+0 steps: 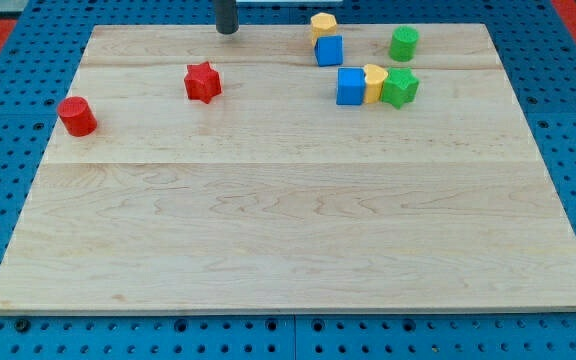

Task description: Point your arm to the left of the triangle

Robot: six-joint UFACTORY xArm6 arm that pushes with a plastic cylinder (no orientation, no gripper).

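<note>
My tip [227, 31] rests at the board's top edge, left of centre. A red star [202, 82] lies below and a little left of it. A blue block [329, 50] sits about 100 px to the tip's right, with a yellow block [323, 25] touching it from above. Further down are a second blue block [350, 86], a yellow block [374, 82] and a green star [400, 88] in a tight row. I cannot tell which block is the triangle; both blue ones look roughly square.
A green cylinder [403, 43] stands at the top right. A red cylinder [76, 116] stands near the left edge. The wooden board [288, 240] lies on a blue pegboard surface.
</note>
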